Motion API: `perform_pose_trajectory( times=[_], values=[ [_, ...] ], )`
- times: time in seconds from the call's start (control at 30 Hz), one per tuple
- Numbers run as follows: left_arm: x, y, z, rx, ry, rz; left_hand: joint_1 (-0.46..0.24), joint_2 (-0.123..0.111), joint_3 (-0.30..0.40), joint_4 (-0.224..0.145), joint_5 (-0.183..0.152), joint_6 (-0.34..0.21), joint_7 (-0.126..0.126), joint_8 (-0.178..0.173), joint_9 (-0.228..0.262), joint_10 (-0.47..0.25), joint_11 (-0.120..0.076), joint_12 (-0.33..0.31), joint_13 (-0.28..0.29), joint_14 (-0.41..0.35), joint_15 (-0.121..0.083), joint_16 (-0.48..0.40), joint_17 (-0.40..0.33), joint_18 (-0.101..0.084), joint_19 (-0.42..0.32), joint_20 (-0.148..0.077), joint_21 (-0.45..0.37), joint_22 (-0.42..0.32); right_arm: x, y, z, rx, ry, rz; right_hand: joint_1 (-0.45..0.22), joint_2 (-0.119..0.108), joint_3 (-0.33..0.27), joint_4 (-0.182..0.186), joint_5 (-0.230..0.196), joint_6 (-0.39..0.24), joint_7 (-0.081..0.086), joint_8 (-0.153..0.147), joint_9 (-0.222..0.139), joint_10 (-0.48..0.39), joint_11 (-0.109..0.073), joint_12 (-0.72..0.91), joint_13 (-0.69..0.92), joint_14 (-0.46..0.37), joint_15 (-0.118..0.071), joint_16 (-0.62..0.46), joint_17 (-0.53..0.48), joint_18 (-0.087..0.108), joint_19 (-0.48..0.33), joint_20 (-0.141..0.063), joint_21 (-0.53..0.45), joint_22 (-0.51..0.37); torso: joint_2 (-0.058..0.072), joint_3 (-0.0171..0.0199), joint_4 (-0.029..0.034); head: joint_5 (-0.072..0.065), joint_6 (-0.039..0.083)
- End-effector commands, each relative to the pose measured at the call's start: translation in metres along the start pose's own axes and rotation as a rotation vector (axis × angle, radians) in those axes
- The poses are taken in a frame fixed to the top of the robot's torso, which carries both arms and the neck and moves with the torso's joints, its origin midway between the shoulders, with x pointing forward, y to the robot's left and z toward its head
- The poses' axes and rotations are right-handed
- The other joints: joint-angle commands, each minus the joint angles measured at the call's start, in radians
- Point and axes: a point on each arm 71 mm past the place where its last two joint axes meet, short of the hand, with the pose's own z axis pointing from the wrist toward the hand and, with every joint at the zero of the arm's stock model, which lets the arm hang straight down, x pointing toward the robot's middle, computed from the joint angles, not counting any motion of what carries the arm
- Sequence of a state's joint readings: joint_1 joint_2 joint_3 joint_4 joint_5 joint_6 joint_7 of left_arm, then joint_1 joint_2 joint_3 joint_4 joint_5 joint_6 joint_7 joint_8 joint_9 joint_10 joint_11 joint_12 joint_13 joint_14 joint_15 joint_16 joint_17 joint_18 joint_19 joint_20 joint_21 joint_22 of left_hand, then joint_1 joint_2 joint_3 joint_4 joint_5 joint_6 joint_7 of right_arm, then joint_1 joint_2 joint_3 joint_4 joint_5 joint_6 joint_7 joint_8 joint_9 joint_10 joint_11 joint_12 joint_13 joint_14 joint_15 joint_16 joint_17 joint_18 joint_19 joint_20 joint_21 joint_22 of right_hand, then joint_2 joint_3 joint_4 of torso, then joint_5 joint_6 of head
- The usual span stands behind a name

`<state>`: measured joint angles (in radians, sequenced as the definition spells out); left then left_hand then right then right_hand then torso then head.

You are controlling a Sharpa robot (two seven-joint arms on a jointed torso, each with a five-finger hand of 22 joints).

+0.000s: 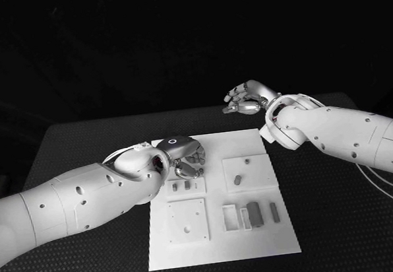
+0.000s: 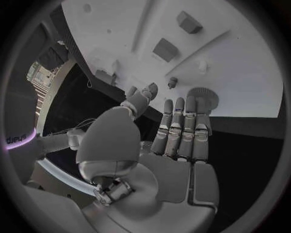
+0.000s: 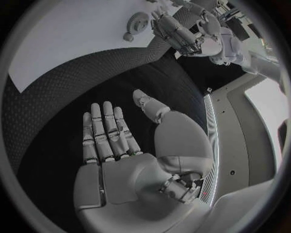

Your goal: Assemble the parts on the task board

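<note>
With its fingers spread and grasping nothing, the left hand hovered over the task board's far-left corner near a gear part, which it would do best to pinch squarely, while the right hand hung released above the bench.

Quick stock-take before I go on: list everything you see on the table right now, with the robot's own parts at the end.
table: one, black, under everything.
task board: one, white plate, middle of the table.
raised plates: several, white, on the board; one large at its near left.
parts: several small grey pieces, on the board's near right; exact count unclear.
gear-like part: one, grey, on the board by the left hand's fingertips.
left hand: silver, over the board's far left, open.
right hand: silver, raised beyond the board's far right corner, holding nothing.
</note>
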<state>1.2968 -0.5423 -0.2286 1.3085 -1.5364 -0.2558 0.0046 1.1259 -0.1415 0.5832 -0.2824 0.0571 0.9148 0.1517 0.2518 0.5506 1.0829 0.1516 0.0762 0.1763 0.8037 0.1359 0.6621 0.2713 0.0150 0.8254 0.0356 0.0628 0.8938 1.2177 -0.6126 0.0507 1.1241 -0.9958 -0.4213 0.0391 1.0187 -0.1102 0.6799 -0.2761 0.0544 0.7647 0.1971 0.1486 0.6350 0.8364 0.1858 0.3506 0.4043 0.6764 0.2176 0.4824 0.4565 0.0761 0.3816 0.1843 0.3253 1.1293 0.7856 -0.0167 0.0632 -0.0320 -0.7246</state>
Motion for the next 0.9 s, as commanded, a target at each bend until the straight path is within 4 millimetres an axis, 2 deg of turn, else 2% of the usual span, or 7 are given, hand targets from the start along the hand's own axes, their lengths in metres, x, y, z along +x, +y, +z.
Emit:
perform_pose_trajectory(
  times=[0.03, 0.2, 0.47, 0.53, 0.7, 0.8, 0.9],
  values=[
    [0.0027, -0.0027, 0.0024, 0.004, 0.034, 0.049, 0.015, -0.001, 0.008, 0.000, -0.005, 0.003, 0.000, 0.001, -0.001, 0.010, 0.000, -0.002, -0.001, 0.011, -0.001, -0.003, 0.010, 0.002, 0.009, 0.001, 0.005, -0.007, -0.0005, 0.0015, 0.0005, -0.013, -0.017, 0.066, 0.013, 0.003, -0.011, -0.001, -0.004, -0.008, 0.023, 0.005, -0.010, 0.028, -0.001, -0.031, -0.059, 0.003, 0.001, -0.029, -0.024, -0.019, -0.013, 0.001, -0.003, 0.018, 0.000, -0.0004, -0.0002, -0.002, 0.000],
    [0.0032, -0.0013, 0.0045, -0.006, 0.031, 0.072, 0.027, -0.002, 0.007, 0.000, -0.004, 0.032, -0.005, 0.017, 0.001, 0.057, -0.017, 0.012, 0.004, 0.091, -0.035, 0.034, 0.061, 0.016, 0.084, -0.022, 0.031, -0.005, -0.0012, 0.0019, 0.0005, -0.015, -0.031, 0.065, 0.010, 0.006, -0.015, 0.005, -0.004, -0.010, 0.032, 0.009, -0.020, 0.045, -0.001, -0.045, -0.097, 0.023, -0.004, -0.036, -0.034, -0.013, 0.000, 0.001, -0.003, 0.025, 0.000, 0.0006, -0.0003, -0.002, -0.001],
    [0.0071, 0.0020, 0.0070, -0.019, 0.022, 0.064, 0.024, 0.004, 0.004, 0.005, -0.005, 0.022, -0.001, 0.011, -0.005, 0.049, -0.011, -0.001, -0.001, 0.095, -0.039, 0.032, 0.094, 0.009, 0.097, -0.031, 0.027, -0.007, -0.0010, 0.0038, 0.0002, -0.025, -0.038, 0.067, 0.009, 0.004, -0.018, 0.006, -0.004, -0.012, 0.032, 0.012, -0.027, 0.053, -0.001, -0.054, -0.121, 0.024, -0.003, -0.045, -0.042, -0.012, -0.001, 0.003, -0.010, 0.027, 0.001, 0.0006, -0.0001, -0.005, -0.001],
    [0.0086, 0.0009, 0.0072, -0.016, 0.030, 0.053, 0.004, 0.019, 0.002, 0.025, -0.005, 0.021, 0.002, 0.009, -0.008, 0.048, -0.010, -0.005, -0.004, 0.099, -0.042, 0.030, 0.113, 0.007, 0.105, -0.036, 0.026, -0.007, -0.0004, 0.0046, 0.0001, -0.027, -0.036, 0.068, 0.008, 0.004, -0.019, 0.007, -0.004, -0.012, 0.033, 0.012, -0.028, 0.054, -0.001, -0.055, -0.125, 0.025, -0.003, -0.047, -0.043, -0.011, -0.001, 0.003, -0.011, 0.028, 0.001, 0.0007, -0.0012, -0.007, 0.000],
    [0.0101, -0.0004, 0.0082, -0.014, 0.022, 0.049, 0.006, 0.025, 0.003, 0.025, -0.004, 0.011, 0.002, 0.004, -0.014, 0.041, -0.006, -0.008, -0.009, 0.121, -0.054, 0.032, 0.149, 0.006, 0.129, -0.048, 0.031, -0.001, 0.0011, 0.0070, -0.0005, -0.026, -0.035, 0.072, 0.008, 0.003, -0.020, 0.008, -0.004, -0.013, 0.033, 0.013, -0.031, 0.057, -0.001, -0.056, -0.133, 0.026, -0.003, -0.049, -0.045, -0.011, -0.001, 0.004, -0.013, 0.029, 0.001, 0.0007, -0.0011, -0.008, 0.001],
    [0.0109, 0.0016, 0.0080, -0.024, 0.024, 0.049, 0.009, 0.027, 0.003, 0.024, -0.004, -0.004, -0.002, -0.003, -0.019, 0.040, -0.006, -0.008, -0.011, 0.154, -0.070, 0.050, 0.179, 0.010, 0.159, -0.061, 0.045, 0.008, 0.0019, 0.0088, -0.0010, -0.031, -0.033, 0.073, 0.011, 0.005, -0.019, 0.006, -0.004, -0.013, 0.033, 0.014, -0.032, 0.058, -0.001, -0.058, -0.138, 0.027, -0.003, -0.050, -0.047, -0.010, -0.001, 0.004, -0.014, 0.030, 0.002, 0.0008, -0.0019, -0.010, 0.000],
    [0.0118, 0.0043, 0.0084, -0.034, 0.025, 0.050, 0.009, 0.025, 0.002, 0.023, -0.004, -0.006, 0.000, -0.004, -0.021, 0.038, -0.005, -0.008, -0.013, 0.157, -0.073, 0.051, 0.193, 0.009, 0.165, -0.065, 0.047, 0.011, 0.0022, 0.0102, -0.0014, -0.037, -0.035, 0.075, 0.010, 0.005, -0.020, 0.006, -0.004, -0.013, 0.033, 0.014, -0.033, 0.059, -0.001, -0.059, -0.140, 0.027, -0.002, -0.051, -0.047, -0.010, -0.001, 0.004, -0.015, 0.030, 0.002, 0.0006, -0.0022, -0.011, -0.003]
  ],
)
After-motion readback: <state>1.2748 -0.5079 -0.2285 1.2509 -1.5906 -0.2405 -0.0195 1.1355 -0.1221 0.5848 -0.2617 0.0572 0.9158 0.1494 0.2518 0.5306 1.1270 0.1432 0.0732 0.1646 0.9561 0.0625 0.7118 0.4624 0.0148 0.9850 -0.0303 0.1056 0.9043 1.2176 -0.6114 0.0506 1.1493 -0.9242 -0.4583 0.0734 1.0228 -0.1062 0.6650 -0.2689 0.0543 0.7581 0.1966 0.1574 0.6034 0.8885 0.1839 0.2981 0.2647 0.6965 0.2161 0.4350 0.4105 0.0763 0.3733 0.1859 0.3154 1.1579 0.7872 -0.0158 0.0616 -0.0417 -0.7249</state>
